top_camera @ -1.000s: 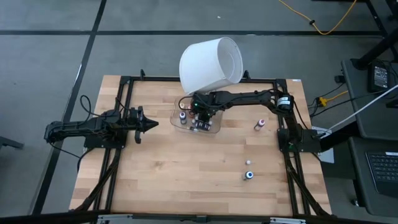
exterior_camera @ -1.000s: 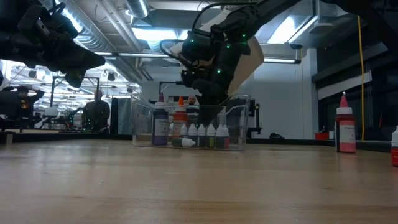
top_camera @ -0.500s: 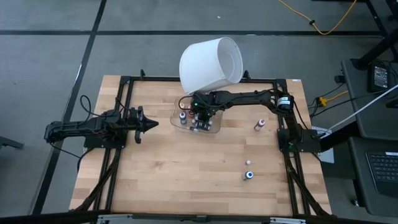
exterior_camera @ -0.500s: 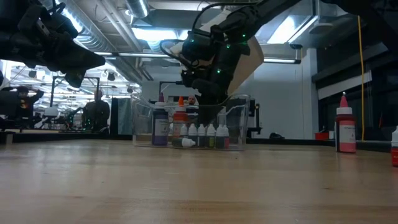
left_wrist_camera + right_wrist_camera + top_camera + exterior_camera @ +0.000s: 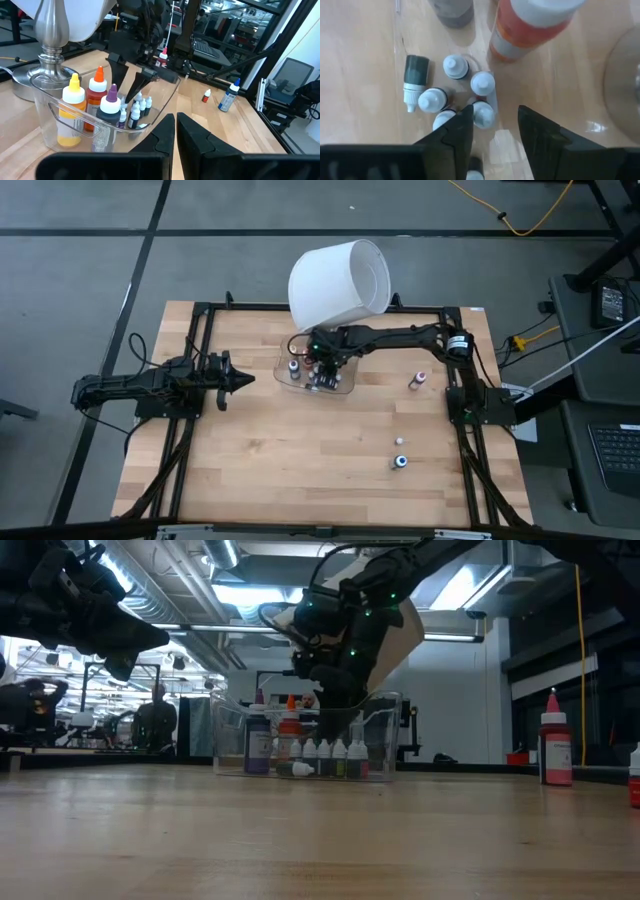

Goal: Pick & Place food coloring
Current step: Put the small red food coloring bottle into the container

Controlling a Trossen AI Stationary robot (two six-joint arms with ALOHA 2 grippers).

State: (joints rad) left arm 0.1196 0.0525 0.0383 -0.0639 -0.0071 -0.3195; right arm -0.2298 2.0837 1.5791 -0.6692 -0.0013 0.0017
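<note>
Lampshade [image 5: 338, 283]: big, white, tilted, at 12 o'clock on the table's far edge.
Lamp base [image 5: 50, 60]: silver metal, just beside the tray.
Clear tray [image 5: 345, 385]: centre-far.
Table [image 5: 300, 460]: light wood planks.
Yellow cable [image 5: 520, 220]: floor, 1 o'clock.

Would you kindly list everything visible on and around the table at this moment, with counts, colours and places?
clear tray: one, transparent, far middle of the table.
large bottles in the tray: three; yellow, orange-red, dark with a purple tip.
small bottles in the tray: several upright with whitish caps, one dark one lying on its side.
loose bottles: three on the table's right half; one red-tipped, one blue, one tiny whitish.
lamp: one, white shade, metal base beside the tray.
table: one, light wood.
left gripper: jaws shut, left of the tray.
right gripper: jaws apart, over the small bottles in the tray.
</note>
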